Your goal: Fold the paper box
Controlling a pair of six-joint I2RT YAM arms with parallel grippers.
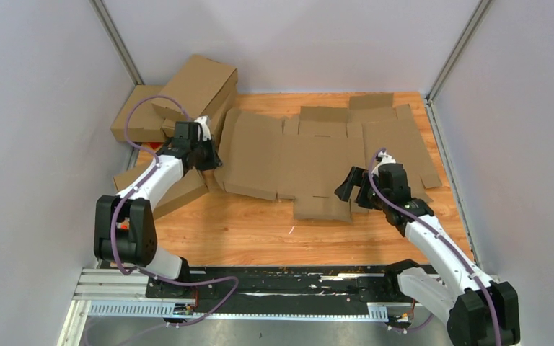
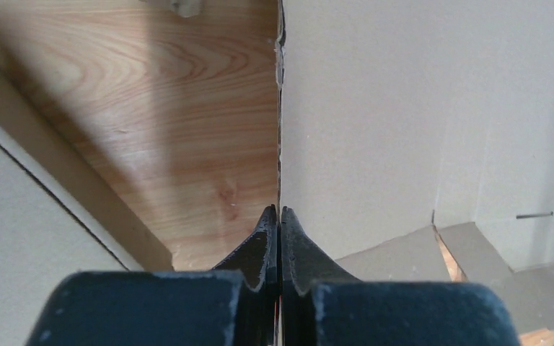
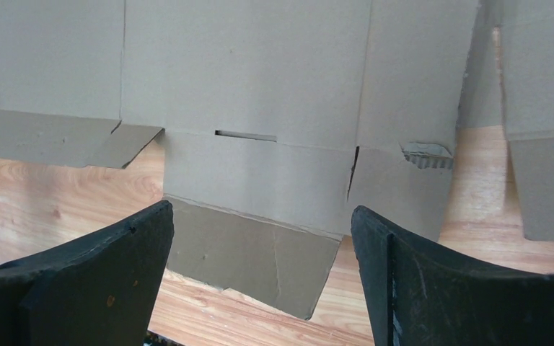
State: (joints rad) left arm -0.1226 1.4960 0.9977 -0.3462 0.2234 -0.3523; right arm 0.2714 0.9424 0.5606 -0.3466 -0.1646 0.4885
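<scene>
The paper box [image 1: 317, 155] is a flat brown die-cut cardboard sheet with flaps and tabs, lying unfolded across the middle of the wooden table. My left gripper [image 1: 213, 155] is at its left edge. In the left wrist view the gripper [image 2: 280, 210] is shut on that thin edge, and the panel [image 2: 418, 108] stands to the right of the fingers. My right gripper [image 1: 353, 193] is open at the sheet's near edge. In the right wrist view it [image 3: 260, 223] holds nothing, and the near flap [image 3: 260, 252] lies on the table just ahead of the jaws.
Other folded brown boxes are piled at the back left [image 1: 195, 86], with one more under the left arm [image 1: 180, 191]. Grey walls close in the table on the left, back and right. Bare wood [image 1: 260, 231] runs along the near side.
</scene>
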